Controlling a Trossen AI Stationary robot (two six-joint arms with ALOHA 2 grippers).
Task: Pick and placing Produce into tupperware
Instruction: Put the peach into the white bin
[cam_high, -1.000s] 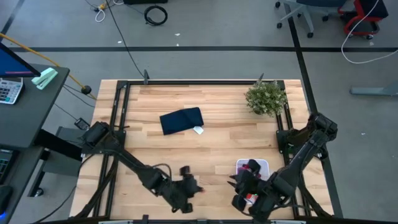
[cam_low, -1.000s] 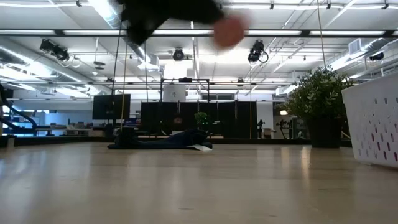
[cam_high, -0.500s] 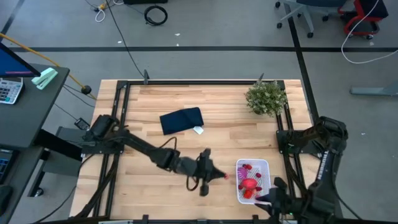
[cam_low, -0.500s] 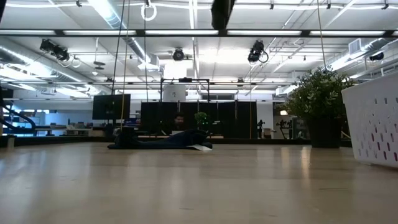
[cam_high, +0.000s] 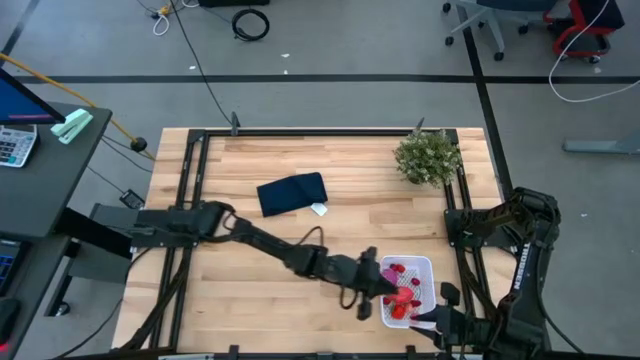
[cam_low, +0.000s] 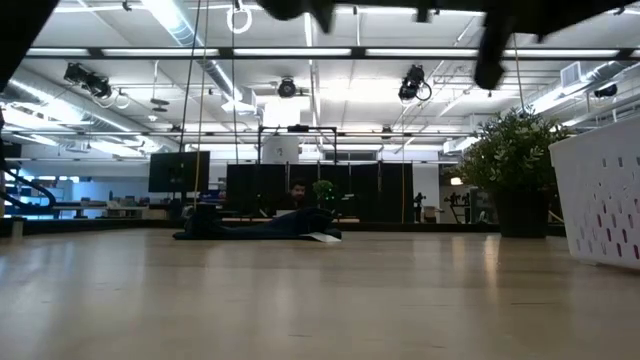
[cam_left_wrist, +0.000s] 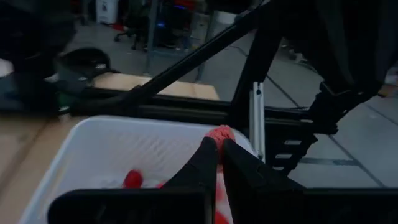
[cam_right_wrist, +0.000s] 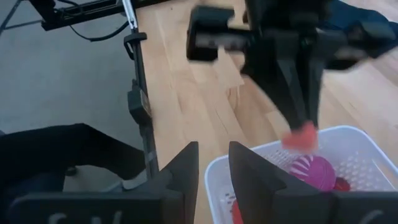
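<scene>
High view: the left arm has swept across the desk (cam_high: 250, 240) from the near edge and its left claw (cam_high: 385, 287) now hangs over the tupperware (cam_high: 426, 265), which sits at the near right corner of the desk. The right arm, which covered the tupperware a second ago, has pulled back to the near right corner, and its right claw (cam_high: 440, 315) waits just off the tupperware's near edge. Red pieces of produce (cam_high: 401, 297) already lie in the tupperware. This puts the task at a release step, with the way down unobstructed. The cloth (cam_high: 291, 194) and the plant (cam_high: 428, 157) stand well apart at the far side.

Low view: the near desk surface shows no produce. The tupperware wall (cam_low: 600, 195) stands at the right, the plant (cam_low: 515, 150) beyond it, the cloth (cam_low: 265, 226) far back. Dark arm parts cross the top edge; half a second ago they sat farther left.

Left wrist view: the left claw (cam_left_wrist: 219, 148) is closed on a small red bit (cam_left_wrist: 221, 133), held above the tupperware (cam_left_wrist: 93, 140); another red piece (cam_left_wrist: 132, 179) lies inside.

Right wrist view: the right claw (cam_right_wrist: 213, 158) stands parted and empty. The left claw (cam_right_wrist: 303, 127) holds the red bit (cam_right_wrist: 301, 139) just above the purple ball (cam_right_wrist: 311, 169) in the tupperware (cam_right_wrist: 367, 155). The release may land on the ball and roll.
</scene>
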